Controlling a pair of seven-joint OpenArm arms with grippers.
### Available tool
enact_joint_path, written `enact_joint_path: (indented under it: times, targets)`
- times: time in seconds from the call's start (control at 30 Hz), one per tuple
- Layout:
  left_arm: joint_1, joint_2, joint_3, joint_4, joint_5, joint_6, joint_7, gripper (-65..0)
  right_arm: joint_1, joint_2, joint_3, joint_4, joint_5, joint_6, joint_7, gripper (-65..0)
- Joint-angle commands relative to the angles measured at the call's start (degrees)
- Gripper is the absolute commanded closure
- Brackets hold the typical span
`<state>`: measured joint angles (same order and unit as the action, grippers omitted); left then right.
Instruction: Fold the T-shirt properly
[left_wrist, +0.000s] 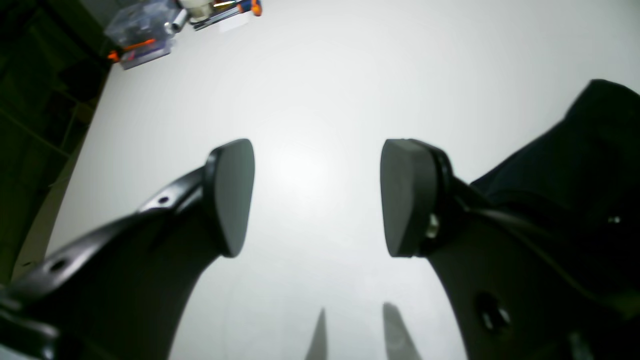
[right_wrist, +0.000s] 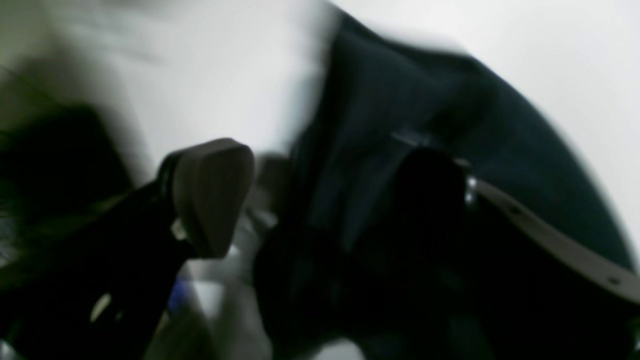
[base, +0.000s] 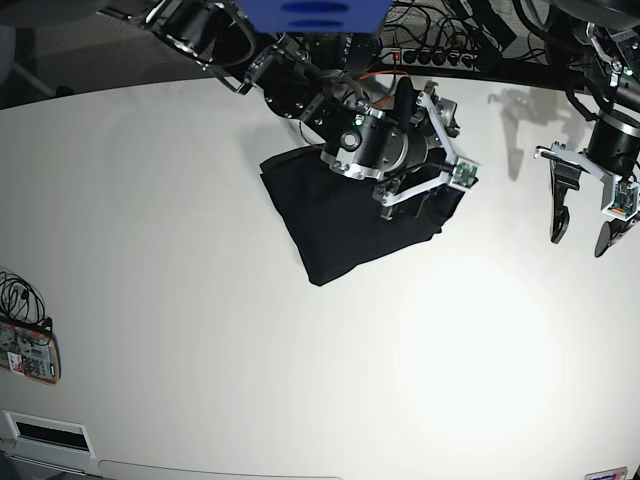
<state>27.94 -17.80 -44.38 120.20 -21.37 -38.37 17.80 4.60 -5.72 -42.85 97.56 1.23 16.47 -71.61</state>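
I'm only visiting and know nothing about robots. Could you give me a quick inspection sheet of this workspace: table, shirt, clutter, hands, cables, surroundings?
Surface: white table, bare across most of its area.
Job's things: black T-shirt lying bunched near the far edge, not neatly folded.
Clutter: small card-like item at one table edge; plastic box with tools at a far corner.
Hands: left hand open, hanging above bare table beside the shirt, holding nothing; right hand open over the shirt, view blurred, grip cannot be confirmed.
Cables: bundle behind the table; coil by the card-like item.
Surroundings: dark floor beyond the table.
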Motion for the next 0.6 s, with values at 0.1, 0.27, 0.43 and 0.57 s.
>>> enact_joint_path:
  times: [0.1,0.27,0.43,0.57]
  targets:
    - [0.06,-0.70,-0.41,0.90,-0.92,0.26,-1.58,-37.8,0.89,-0.48,4.13,2.35,2.77,1.77,1.59,-50.3]
    - [0.06,-0.70,-0.50,0.90,-0.92,0.26,-1.58,-37.8,0.28,-0.31,8.96,4.38,10.33,1.86,3.26,-50.3]
    - [-0.12,-0.70,-0.41,0.90,-0.83,0.26,-1.58,-37.8,0.54,-0.22,10.37,7.98,20.52,2.30,5.72,-50.3]
    - [0.06,-0.70,-0.41,0.90,-0.83,0.26,-1.58,-37.8,0.37,1.01,10.37,8.16,25.01,1.95,5.99,-50.3]
